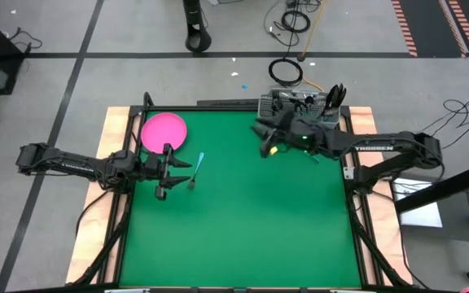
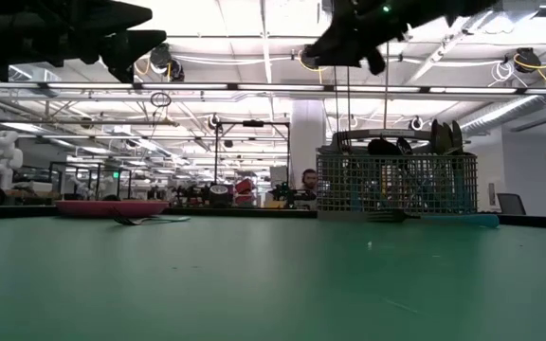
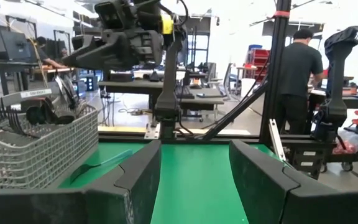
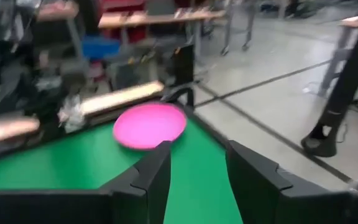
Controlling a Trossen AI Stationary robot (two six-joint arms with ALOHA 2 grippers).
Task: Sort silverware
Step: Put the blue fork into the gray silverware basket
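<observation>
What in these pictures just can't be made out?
- Pieces in the mesh caddy: the low view shows dark tops only; forks, spoons or knives, unclear.
- Blue-handled utensil beside the pink plate: a fork.
- Left claw: open and empty.
- Right claw: open; its wrist view is blurred.

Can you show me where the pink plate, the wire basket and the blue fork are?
Pink plate (image 1: 164, 130), high view, middle of its flat face.
Wire basket (image 2: 394, 185), low view, its front mesh wall.
Blue fork (image 1: 197, 167), high view, middle of its light-blue handle.
</observation>
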